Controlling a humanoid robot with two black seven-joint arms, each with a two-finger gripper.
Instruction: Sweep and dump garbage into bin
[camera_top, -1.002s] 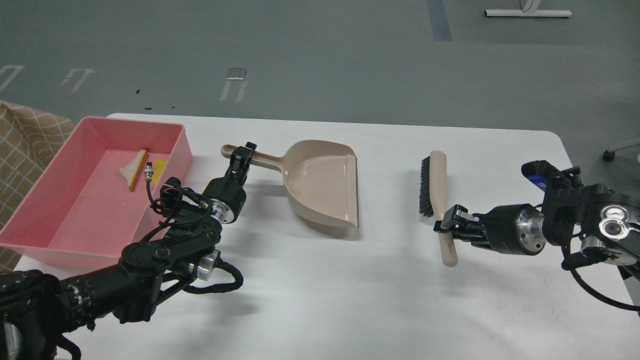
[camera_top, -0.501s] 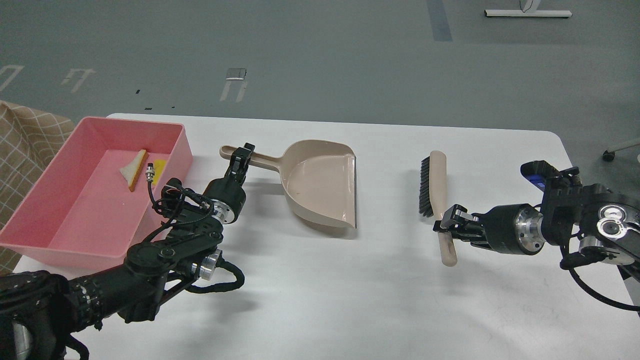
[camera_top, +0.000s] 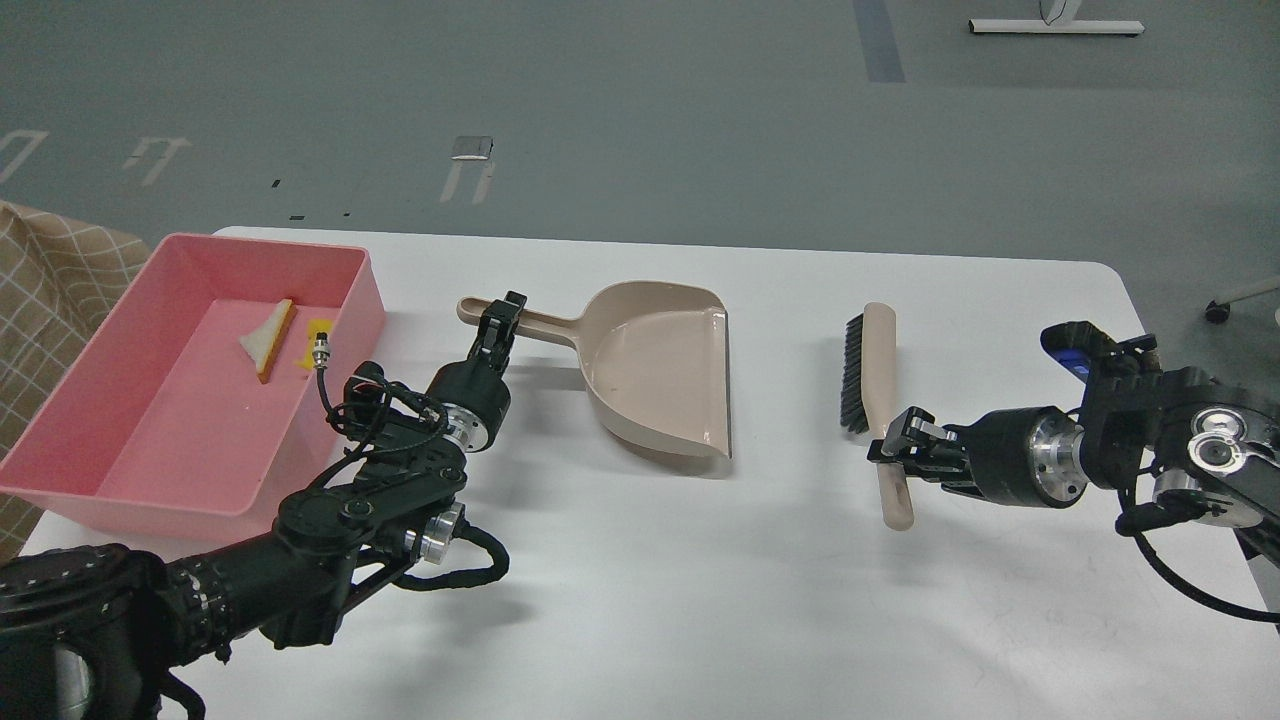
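Reaching forward, left fingers (camera_top: 503, 316) clamp the dustpan (camera_top: 655, 365) handle; right fingers (camera_top: 893, 450), stretched leftward, clamp the brush (camera_top: 875, 400) handle, both low over the worktop (camera_top: 700, 600).

Head view: looks forward and down over the white table (camera_top: 700, 580) (grey floor (camera_top: 640, 110) beyond), left arm entering at lower left, right arm from the right edge.

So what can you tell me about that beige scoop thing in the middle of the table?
It is a dustpan, smooth beige plastic by the look of it, with a wide shallow pan and a slim handle ending in a rounded tip. It sits on the white table, open mouth facing right toward the brush, handle pointing left toward the pink bin. The pan looks empty. The left hand is closed on the handle. Nothing else touches it.
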